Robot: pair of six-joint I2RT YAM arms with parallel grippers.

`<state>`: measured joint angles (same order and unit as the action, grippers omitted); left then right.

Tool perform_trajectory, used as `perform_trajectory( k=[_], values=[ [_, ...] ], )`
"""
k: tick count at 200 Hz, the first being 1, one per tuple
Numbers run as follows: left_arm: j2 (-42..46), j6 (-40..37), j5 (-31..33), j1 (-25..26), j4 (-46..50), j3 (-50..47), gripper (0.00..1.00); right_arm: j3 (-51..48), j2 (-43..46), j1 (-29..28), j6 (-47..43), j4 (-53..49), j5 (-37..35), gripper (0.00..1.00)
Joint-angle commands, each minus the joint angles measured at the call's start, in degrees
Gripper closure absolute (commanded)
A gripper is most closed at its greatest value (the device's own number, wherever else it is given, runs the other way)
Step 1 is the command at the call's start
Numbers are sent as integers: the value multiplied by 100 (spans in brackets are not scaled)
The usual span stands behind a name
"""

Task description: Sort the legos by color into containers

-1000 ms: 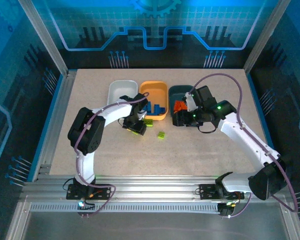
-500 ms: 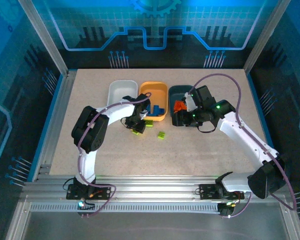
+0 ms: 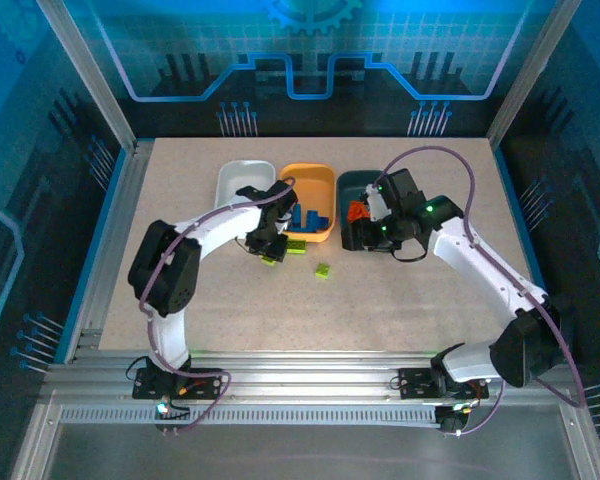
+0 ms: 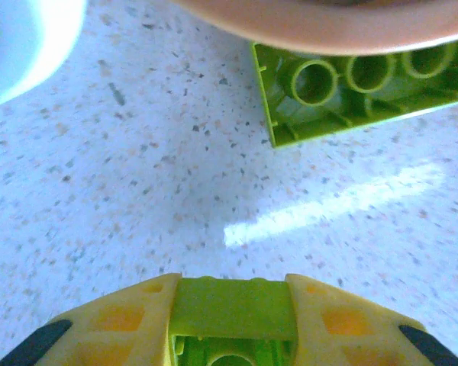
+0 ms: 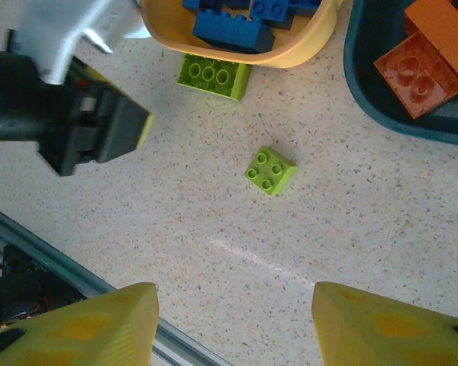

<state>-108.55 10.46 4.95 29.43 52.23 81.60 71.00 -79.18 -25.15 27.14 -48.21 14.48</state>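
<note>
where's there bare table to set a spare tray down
Widest: the near table between the loose green lego and the arm bases. Also the strip left of the white tray. Crowded in front of the orange tray and teal tray: left arm, right arm, long green lego.

Bench: my bench (image 3: 400,300) is pale beige, matt, flecked with dark and orange specks.
Back wall: a panel (image 3: 430,40) glows blue, with a fine grid, circuit lines and a gear outline at the top.
Frame: silver aluminium posts (image 3: 85,70) slant at both back corners.
Near edge: ribbed aluminium rails (image 3: 310,372) run across.
Left side: a blue strip (image 3: 88,270) borders the bench.
Light: a bright streak (image 4: 336,206) lies below me.
</note>
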Motion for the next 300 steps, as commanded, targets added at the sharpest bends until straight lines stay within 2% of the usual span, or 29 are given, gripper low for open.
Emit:
perform_trajectory(
  k=[1,24,45,86,126,149,168,221,276,300],
  values=[
    [567,313,14,35,372,14,74,292,-334,106,-139,-356,-113,43],
    [887,344,134,-27,543,77,74,288,-629,107,-156,-495,-59,42],
    [851,253,182,-381,687,390,73,132,-728,90,-74,-360,88,42],
    [0,47,204,-1214,935,1638,73,8,-1096,-251,78,-369,-56,40],
    [-1142,-104,415,-1584,1173,2830,73,173,-1637,-767,382,-358,-469,34],
    [-1562,-132,417,-1638,1317,3337,64,460,-2055,-1060,493,-347,-709,29],
    [-1677,-62,384,-1651,1349,3480,49,742,-2475,-1260,574,-400,-867,27],
    [-1006,300,86,-1643,1316,3183,26,1299,-3283,-1405,813,-467,-1275,25],
    [448,602,-87,-1601,1045,1981,19,1682,-3777,-1453,929,-514,-1507,26],
    [1003,758,-197,-1581,878,1339,18,1818,-3923,-1485,951,-557,-1674,30]
  ],
)
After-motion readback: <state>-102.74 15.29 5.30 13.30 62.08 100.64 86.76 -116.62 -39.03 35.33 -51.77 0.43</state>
